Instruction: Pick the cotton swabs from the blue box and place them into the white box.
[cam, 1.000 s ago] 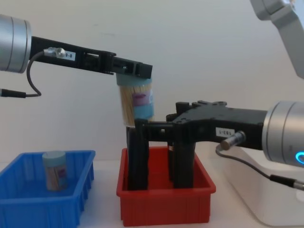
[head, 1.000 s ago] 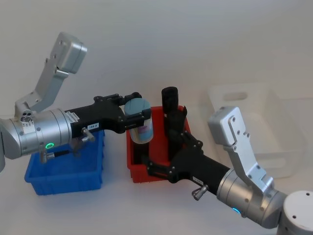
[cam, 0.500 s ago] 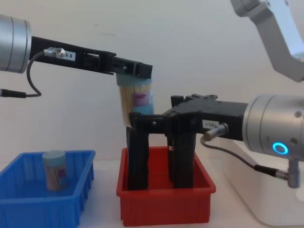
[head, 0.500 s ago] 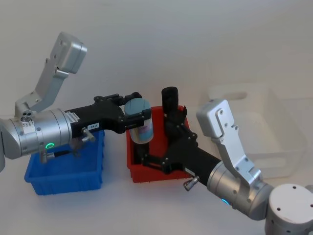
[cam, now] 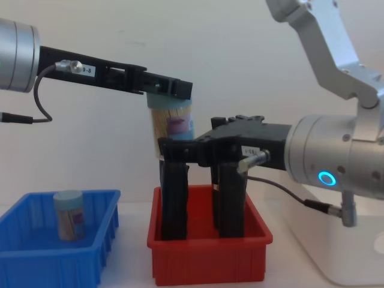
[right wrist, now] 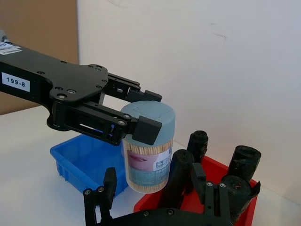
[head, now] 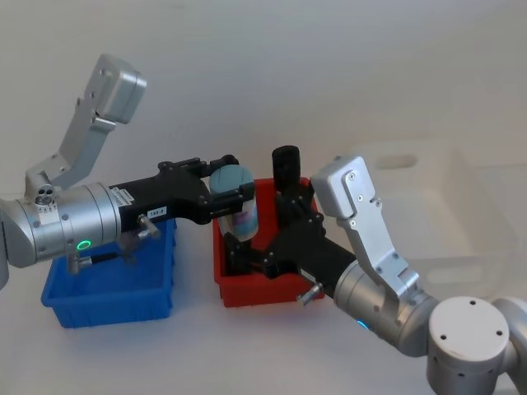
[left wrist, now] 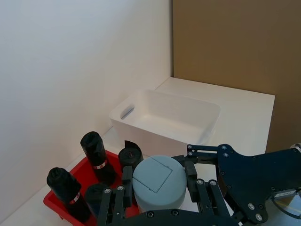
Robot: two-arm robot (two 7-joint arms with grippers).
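Observation:
My left gripper (head: pixel 230 183) is shut on the pale blue lid of a cotton swabs tub (head: pixel 240 219) and holds it upright in the air over the left side of the red bin (head: pixel 247 294). In the chest view the tub (cam: pixel 172 129) hangs well above that bin. My right gripper (right wrist: pixel 153 178) is open, one finger on each side of the tub's lower half; I cannot tell whether they touch it. Another tub of cotton swabs (cam: pixel 69 215) stands in the blue box (cam: pixel 36 259). The white box (head: pixel 428 164) sits at the far right.
Several tall black upright objects (cam: pixel 174 198) stand in the red bin between the blue box and the white box, right under the held tub. The right arm's forearm (cam: pixel 336 156) stretches over the white box's (cam: pixel 354 267) near side.
My right arm has swung left, bringing its open fingers up around the lower part of the held tub. The left arm and the tub have stayed still.

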